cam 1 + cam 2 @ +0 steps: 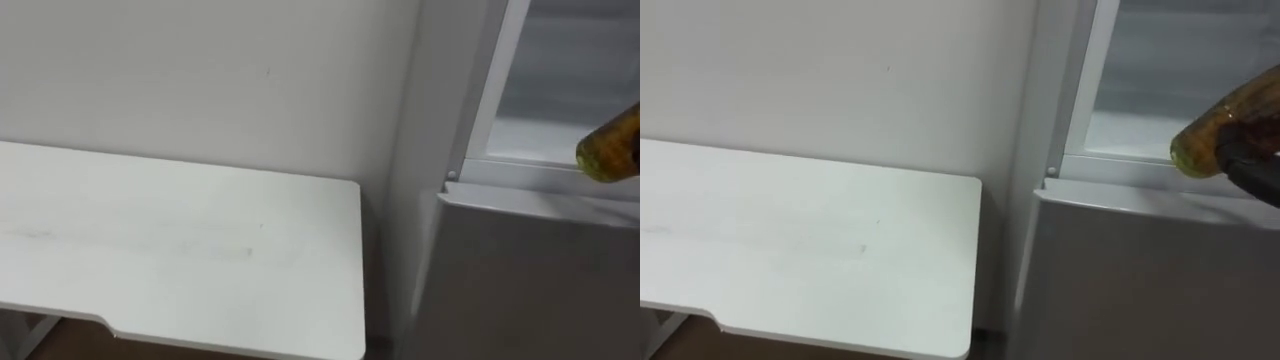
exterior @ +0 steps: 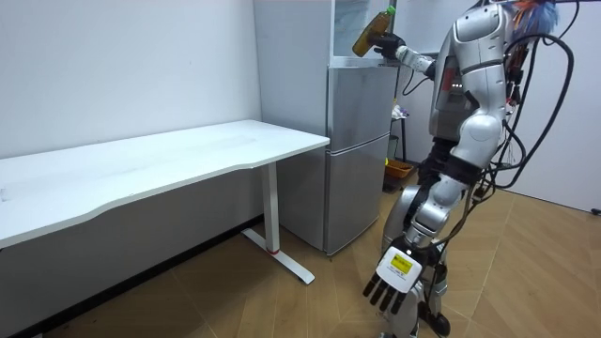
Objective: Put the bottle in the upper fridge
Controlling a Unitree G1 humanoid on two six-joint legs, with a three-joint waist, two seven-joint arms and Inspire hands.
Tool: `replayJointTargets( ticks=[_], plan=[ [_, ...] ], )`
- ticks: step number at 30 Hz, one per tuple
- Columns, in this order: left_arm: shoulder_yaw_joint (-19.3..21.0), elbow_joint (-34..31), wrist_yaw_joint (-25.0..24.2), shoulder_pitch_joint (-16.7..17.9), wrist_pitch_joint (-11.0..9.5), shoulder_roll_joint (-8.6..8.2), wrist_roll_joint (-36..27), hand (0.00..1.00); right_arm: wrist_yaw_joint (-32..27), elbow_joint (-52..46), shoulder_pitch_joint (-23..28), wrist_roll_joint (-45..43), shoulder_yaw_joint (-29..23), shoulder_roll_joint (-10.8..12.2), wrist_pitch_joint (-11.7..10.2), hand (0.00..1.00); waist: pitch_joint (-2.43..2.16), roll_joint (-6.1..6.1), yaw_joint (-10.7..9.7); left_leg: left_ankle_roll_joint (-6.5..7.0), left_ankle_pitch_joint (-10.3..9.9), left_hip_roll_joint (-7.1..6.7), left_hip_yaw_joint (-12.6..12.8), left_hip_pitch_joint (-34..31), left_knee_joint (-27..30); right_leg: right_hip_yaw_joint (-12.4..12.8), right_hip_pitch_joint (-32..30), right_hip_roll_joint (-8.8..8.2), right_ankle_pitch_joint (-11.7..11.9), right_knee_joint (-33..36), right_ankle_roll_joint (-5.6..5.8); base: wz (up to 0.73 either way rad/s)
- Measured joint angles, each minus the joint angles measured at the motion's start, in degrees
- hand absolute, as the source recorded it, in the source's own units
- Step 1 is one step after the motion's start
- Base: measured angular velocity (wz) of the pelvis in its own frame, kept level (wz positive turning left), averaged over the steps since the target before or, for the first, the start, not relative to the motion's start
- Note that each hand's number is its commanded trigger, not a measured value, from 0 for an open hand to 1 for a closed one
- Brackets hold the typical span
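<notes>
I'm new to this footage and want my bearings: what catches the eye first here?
A yellowish bottle gripped in the robot's right hand, raised at the open upper part of the grey fridge. Next, the long white table beside the fridge, and the left hand hanging open, low by the robot's legs.

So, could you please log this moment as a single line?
right hand: shut on bottle | bottle: at threshold of open upper fridge | left hand: open, hanging low

White desk [image 2: 188, 155] against pale wall [image 2: 113, 66]
</notes>
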Motion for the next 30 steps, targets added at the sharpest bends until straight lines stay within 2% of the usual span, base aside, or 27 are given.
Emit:
replayJointTargets(
  ticks=[4,8,11,15,21,24,26,30],
  plan=[
    [0.11,-0.10,-0.01,0.06,0.06,-0.15,-0.36,0.00,-0.96,1.08,-0.40,0.59,0.09,-0.28,1.01,1.00,0.09,-0.45,1.29,0.00,0.00,0.04,0.24,-0.26,0.00,-0.05,-0.42,-0.05,0.00,0.08,0.00,-0.02],
    [1.84,-0.12,-0.01,1.07,0.15,-0.12,-1.11,0.00,-2.10,3.20,-4.95,4.47,0.37,-1.40,1.89,1.00,0.04,-0.72,1.64,0.00,0.01,0.11,0.18,-0.91,0.11,-0.29,-0.76,0.00,0.00,0.02,0.00,0.00],
    [2.20,-0.15,-0.01,1.36,0.38,-0.13,-1.09,0.00,-4.24,5.78,-8.21,4.48,1.51,-3.55,1.89,1.00,-0.02,-0.93,2.23,0.00,0.01,0.11,0.18,-1.02,0.04,-0.34,-1.19,0.02,0.00,-0.06,0.00,0.00],
    [2.25,-0.19,-0.01,1.52,0.72,0.01,-1.08,0.00,-4.28,9.04,-11.58,4.00,2.62,-6.06,1.90,1.00,-0.19,-1.12,3.05,-0.01,0.01,0.10,-0.25,-1.35,0.11,-1.24,-1.01,0.01,0.00,-0.06,-0.01,0.05],
    [2.24,-1.33,0.00,2.73,2.09,-0.01,-1.07,0.00,-4.28,14.89,-15.09,3.17,5.28,-6.17,2.19,1.00,-0.30,-0.91,3.36,-0.11,-0.20,0.12,-1.47,-2.17,1.13,-2.55,-0.88,0.11,0.00,-0.46,-0.01,0.09],
    [2.30,-1.88,0.00,3.80,2.25,-0.01,-1.04,0.00,-4.75,17.85,-17.97,3.35,5.85,-6.18,3.65,1.00,-0.81,-0.16,4.05,-0.09,-0.19,0.11,-1.63,-3.09,1.57,-2.53,-1.40,0.10,0.02,-0.15,-0.03,0.01],
    [2.88,-2.09,0.00,4.69,2.44,-0.02,-1.03,0.00,-5.01,19.53,-19.27,3.94,6.23,-6.19,4.03,1.00,-0.95,0.09,4.13,-0.09,-0.19,0.08,-1.82,-3.08,1.60,-2.66,-1.40,0.06,0.01,0.00,-0.03,0.06],
    [3.64,-2.09,-0.01,4.94,3.32,-0.09,-1.04,0.00,-4.97,24.44,-21.36,4.18,6.71,-6.20,4.39,1.00,-0.94,0.08,4.29,-0.09,-0.18,-0.01,-2.59,-3.43,1.90,-3.34,-1.30,0.07,0.00,0.00,-0.02,0.09]
  ],
)
